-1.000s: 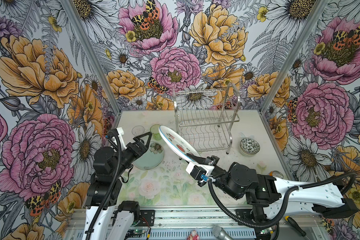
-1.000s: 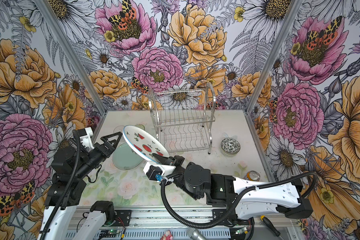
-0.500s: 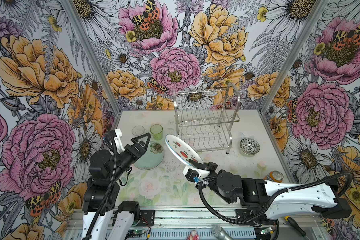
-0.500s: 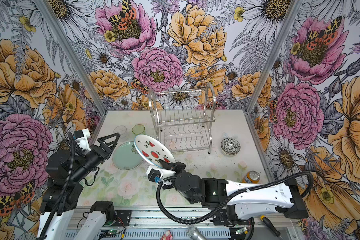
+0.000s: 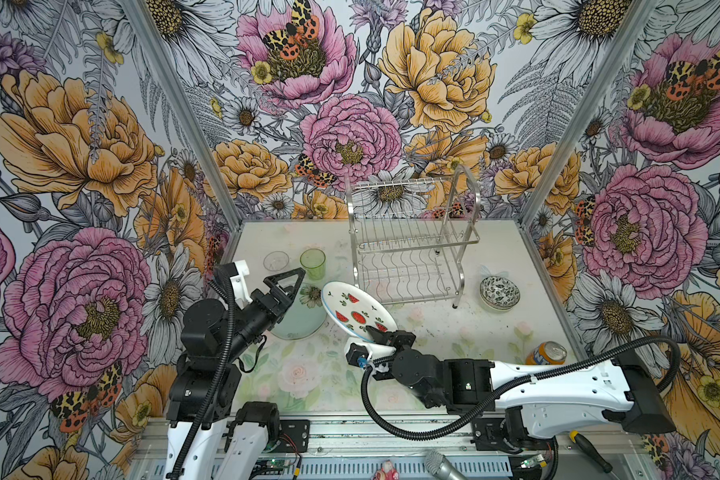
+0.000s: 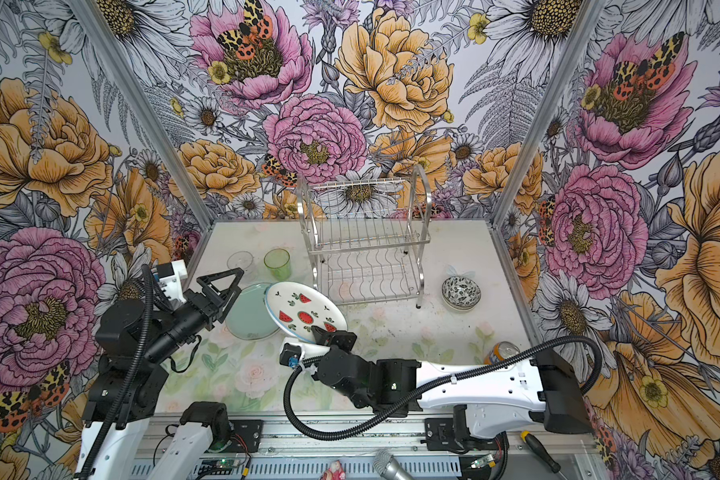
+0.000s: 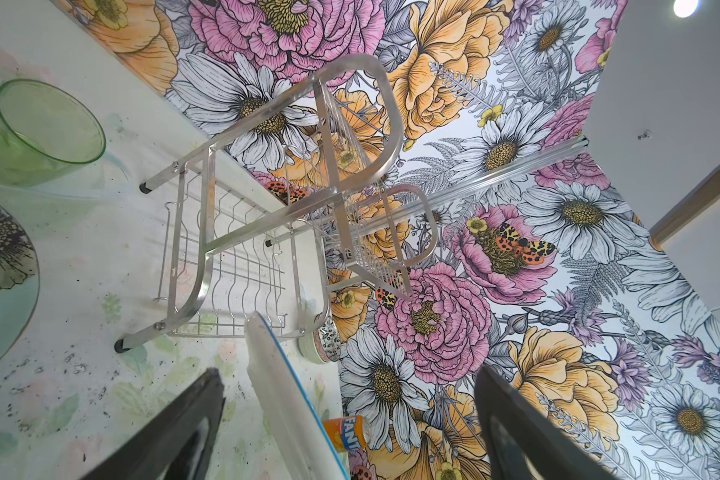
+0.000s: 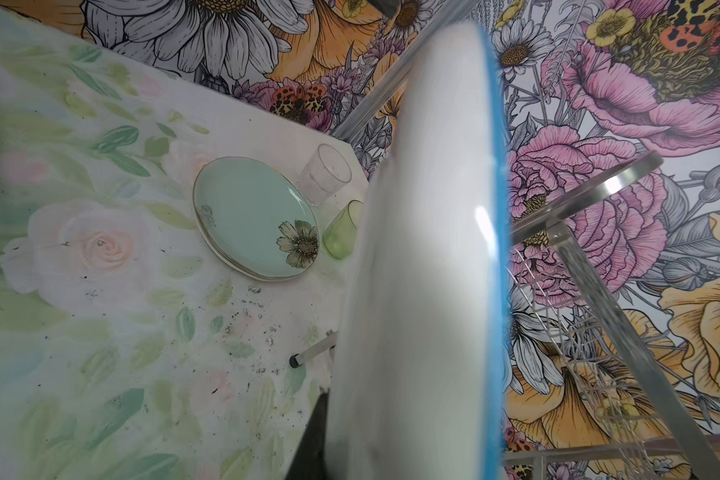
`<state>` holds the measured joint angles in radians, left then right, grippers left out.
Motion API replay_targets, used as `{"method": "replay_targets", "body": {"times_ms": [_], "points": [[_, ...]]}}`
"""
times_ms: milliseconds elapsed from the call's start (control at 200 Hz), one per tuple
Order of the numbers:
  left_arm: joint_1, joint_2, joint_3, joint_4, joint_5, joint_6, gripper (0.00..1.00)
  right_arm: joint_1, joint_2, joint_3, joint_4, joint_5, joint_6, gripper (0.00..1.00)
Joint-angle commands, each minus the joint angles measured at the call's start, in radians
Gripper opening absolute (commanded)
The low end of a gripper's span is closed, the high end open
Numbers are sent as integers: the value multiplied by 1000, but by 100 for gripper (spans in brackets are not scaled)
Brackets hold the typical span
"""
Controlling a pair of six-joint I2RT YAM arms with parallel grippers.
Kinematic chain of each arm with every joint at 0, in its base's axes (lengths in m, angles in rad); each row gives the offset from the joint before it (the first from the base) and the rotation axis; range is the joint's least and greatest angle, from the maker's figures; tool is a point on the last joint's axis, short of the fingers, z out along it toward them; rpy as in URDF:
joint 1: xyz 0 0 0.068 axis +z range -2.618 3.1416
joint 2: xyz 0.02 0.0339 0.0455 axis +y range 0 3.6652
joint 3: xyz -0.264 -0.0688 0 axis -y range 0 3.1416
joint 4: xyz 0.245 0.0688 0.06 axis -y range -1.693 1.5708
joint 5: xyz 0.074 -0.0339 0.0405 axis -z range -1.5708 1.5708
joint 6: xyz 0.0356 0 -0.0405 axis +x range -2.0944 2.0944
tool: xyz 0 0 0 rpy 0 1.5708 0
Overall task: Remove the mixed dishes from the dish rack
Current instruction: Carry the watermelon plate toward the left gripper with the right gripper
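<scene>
My right gripper (image 5: 376,331) is clamped on the near rim of the watermelon plate (image 5: 356,309). The plate is in the air, tilted, with its printed face turned up toward the top views. From the right wrist view I see its plain white underside and blue rim (image 8: 425,257), edge on and blurred.

In both top views the plate hangs in front of the rack's (image 5: 408,249) left front corner. Its far-left edge overlaps the aqua plate (image 5: 300,322), which lies flat on the desk (image 5: 433,332). I cannot tell whether the 2 plates touch.

My left gripper (image 5: 296,286) has its jaws wide apart. It hovers over the left side of the aqua plate and points toward the rack. In its wrist view the watermelon plate's rim (image 7: 279,374) shows between the 2 black fingers (image 7: 175,432).

Behind the aqua plate stand 2 tumblers, the green (image 5: 312,264) just beside the clear (image 5: 276,261), both upright.

The rack stands at the back middle of the desk. Right of it sits a stack of small bowls with a black-and-white one (image 5: 499,293) on top. An orange can (image 5: 547,353) stands near the desk's right edge, beside my right arm.
</scene>
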<state>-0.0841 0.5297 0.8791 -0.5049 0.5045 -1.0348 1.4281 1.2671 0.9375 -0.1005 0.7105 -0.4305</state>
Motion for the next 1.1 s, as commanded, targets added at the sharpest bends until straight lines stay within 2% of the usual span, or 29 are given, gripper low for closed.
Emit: {"method": "replay_targets", "body": {"times_ms": [0, 200, 395, 671, 996, 1096], "points": [[-12, -18, -35, 7, 22, -37, 91, -14, -1, 64, 145, 37, -18, 0], [-33, -23, -96, 7, 34, -73, 88, -23, 46, 73, 163, 41, -50, 0], [-52, 23, -106, 7, 54, -56, 89, -24, 116, 99, 175, 86, -92, 0], [-127, 74, -123, 6, 53, -36, 89, -38, 158, 112, 201, 111, -128, 0], [-135, 112, -169, 40, 69, -55, 88, -46, 224, 121, 293, 145, -195, 0], [-136, 151, -168, 69, 81, -61, 83, -46, 248, 125, 314, 150, -216, 0]]}}
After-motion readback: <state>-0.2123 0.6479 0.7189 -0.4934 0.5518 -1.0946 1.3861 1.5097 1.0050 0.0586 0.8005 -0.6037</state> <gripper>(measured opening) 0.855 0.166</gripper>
